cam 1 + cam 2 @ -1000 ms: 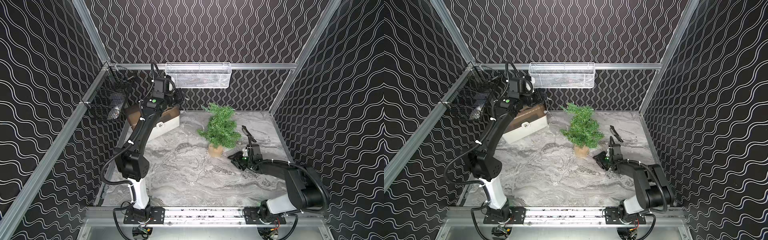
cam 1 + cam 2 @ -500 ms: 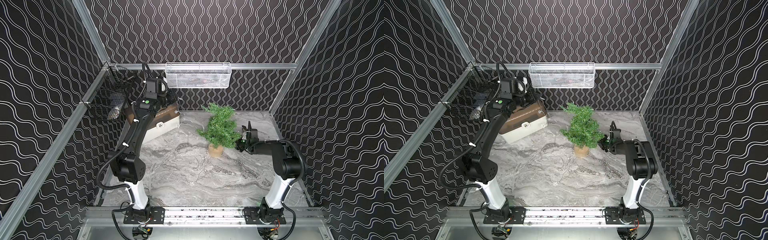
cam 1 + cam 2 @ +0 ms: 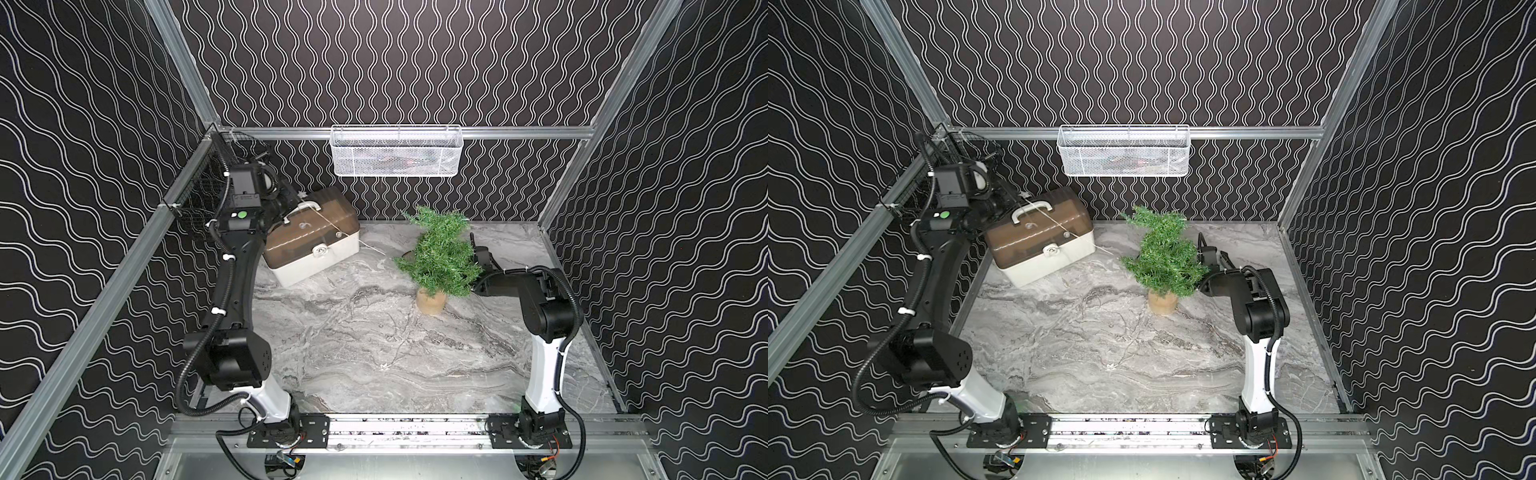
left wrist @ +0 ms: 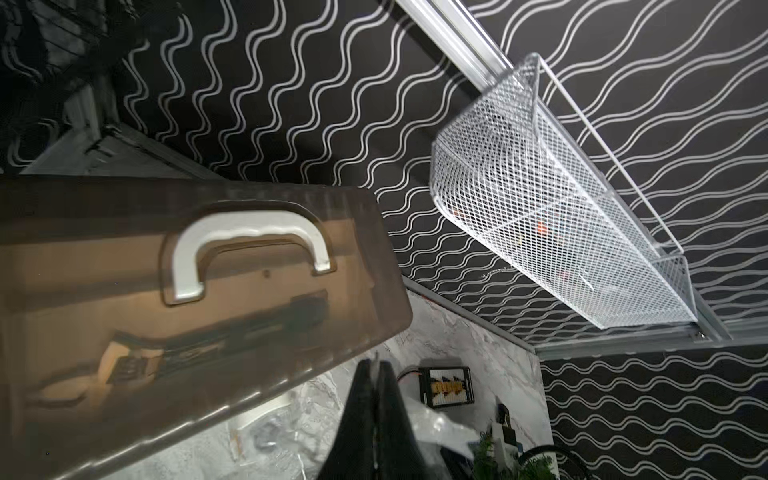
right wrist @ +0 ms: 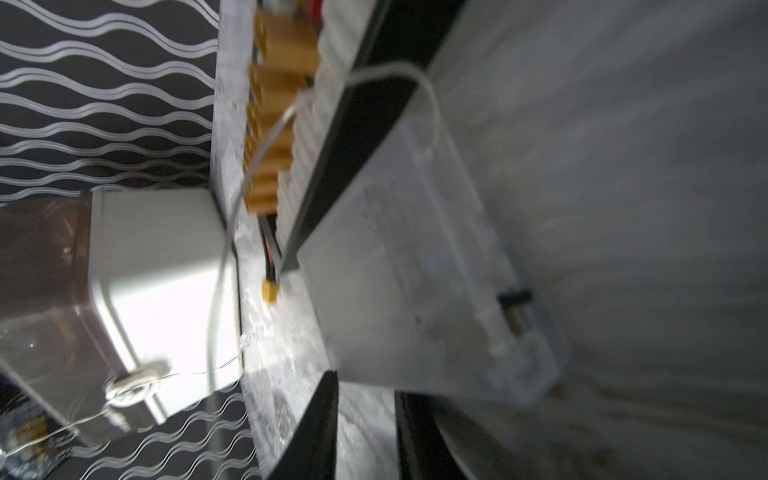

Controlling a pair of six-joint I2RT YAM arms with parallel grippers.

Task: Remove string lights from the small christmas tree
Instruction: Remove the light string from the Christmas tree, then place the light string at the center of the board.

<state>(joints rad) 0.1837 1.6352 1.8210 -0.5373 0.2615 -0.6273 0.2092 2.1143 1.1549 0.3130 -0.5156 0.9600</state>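
While the left gripper is clenching its fingers flat together with no gap, raised beside the lid of the storage box, the string lights are running as a thin taut wire from its closed tips, down across the brown lid and onto the marble table below and ahead of it. The pinch itself is too fine to make out in the left wrist view, but both top views are showing the wire leading straight to those tips. More wire is lying loose on the table, well apart from either gripper. The right gripper is reaching low behind the small christmas tree, which is standing upright on its burlap base just beside that gripper, between it and the left one. Its fingers are standing parted, and the clear box ending the lights is lying right at their tips, a white lead curling from its far end. Whether the fingers are touching it cannot be told. A black board with yellow plugs is lying just beyond the box.
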